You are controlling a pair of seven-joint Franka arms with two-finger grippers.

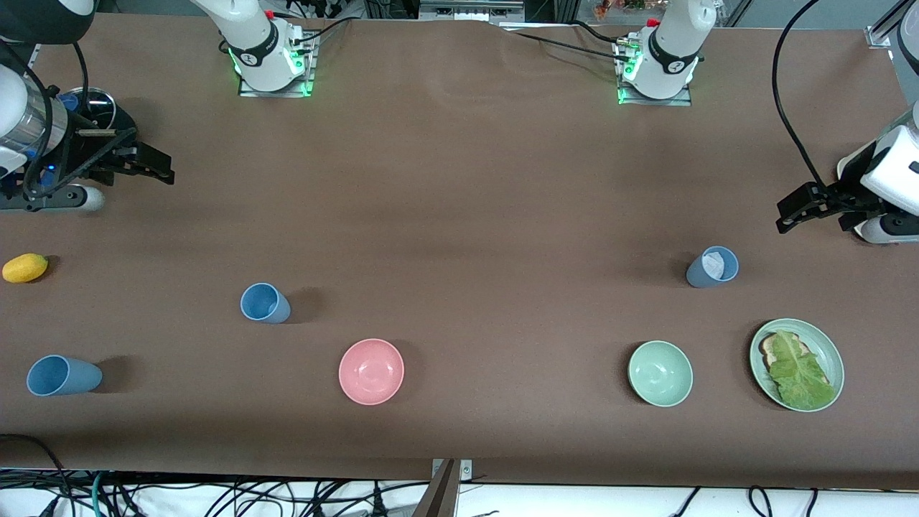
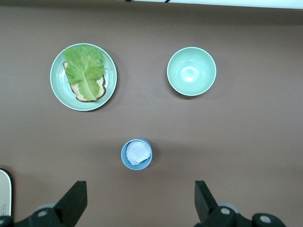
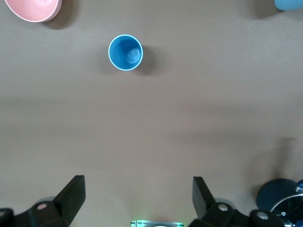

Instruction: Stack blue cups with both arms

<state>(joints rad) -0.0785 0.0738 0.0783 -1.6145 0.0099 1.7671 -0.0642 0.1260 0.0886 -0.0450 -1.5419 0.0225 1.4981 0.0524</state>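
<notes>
Both tools spread wide and empty above the bench (image 1: 459, 179), left tool (image 2: 137, 201) near the grey-blue cup (image 1: 711, 266), right tool (image 3: 137, 198) up from two sky-blue cups (image 1: 264, 302) (image 1: 62, 375).

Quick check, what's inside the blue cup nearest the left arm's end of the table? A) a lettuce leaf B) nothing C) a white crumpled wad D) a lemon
C: the blue cup under the left gripper holds a white crumpled wad; it is also visible in the front view, in the cup beside the plate that carries the lettuce.
</notes>
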